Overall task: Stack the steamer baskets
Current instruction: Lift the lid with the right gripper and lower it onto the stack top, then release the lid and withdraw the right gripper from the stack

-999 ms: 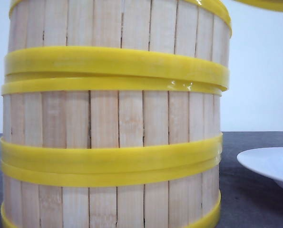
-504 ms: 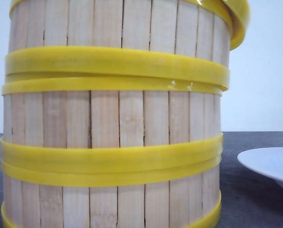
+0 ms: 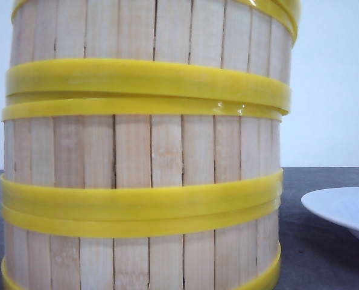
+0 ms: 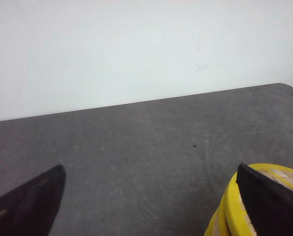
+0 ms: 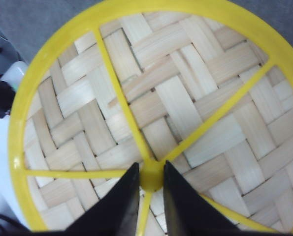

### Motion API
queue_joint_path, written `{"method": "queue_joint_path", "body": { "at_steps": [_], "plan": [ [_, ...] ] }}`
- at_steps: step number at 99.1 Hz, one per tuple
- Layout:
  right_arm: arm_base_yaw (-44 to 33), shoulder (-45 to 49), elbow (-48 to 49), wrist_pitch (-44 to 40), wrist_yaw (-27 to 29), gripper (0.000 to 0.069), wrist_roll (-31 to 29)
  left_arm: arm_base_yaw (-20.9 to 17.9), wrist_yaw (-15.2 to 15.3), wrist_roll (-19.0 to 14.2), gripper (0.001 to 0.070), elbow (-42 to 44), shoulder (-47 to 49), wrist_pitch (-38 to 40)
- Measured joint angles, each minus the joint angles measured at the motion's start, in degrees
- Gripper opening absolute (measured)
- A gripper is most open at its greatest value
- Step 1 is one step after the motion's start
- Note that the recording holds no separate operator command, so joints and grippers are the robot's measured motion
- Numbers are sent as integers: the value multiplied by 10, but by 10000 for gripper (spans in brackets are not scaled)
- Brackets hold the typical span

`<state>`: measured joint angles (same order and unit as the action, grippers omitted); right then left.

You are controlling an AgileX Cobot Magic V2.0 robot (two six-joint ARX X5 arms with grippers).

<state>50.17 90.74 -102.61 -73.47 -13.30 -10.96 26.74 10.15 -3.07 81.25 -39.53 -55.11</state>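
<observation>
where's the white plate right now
In the front view the white plate sits on the dark table at the right edge, just right of the stacked steamer baskets and apart from them.

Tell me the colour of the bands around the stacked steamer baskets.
Bright yellow, against pale bamboo slats. The steamer baskets show this best in the front view.

L tool fingers spread wide, nothing btwn them. R tool fingers nearly closed, pinching a thin yellow hub.
</observation>
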Motion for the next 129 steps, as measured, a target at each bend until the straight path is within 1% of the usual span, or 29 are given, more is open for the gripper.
{"method": "queue_joint_path", "body": {
  "at_steps": [25,52,84,99,105,114,117,122,129],
  "plan": [
    [6,19,0,-13,-17,51,0,0,0,0,671,0,0,-1],
    [21,23,-2,24,0,51,0,0,0,0,671,0,0,-3],
    [21,24,-2,21,1,51,0,0,0,0,671,0,-1,-9],
    [17,24,-2,19,14,54,0,0,0,0,671,0,-1,-9],
    [15,25,-2,19,15,90,0,0,0,0,671,0,-1,-9],
    [14,25,-2,19,15,207,0,0,0,0,671,0,-1,-9],
    [14,25,-2,20,15,236,0,0,0,0,671,0,-1,-9],
    [14,25,-2,23,15,263,0,0,0,0,671,0,-1,-9],
    [12,25,-2,33,15,279,0,0,0,0,671,0,-1,-9]
  ]
}}
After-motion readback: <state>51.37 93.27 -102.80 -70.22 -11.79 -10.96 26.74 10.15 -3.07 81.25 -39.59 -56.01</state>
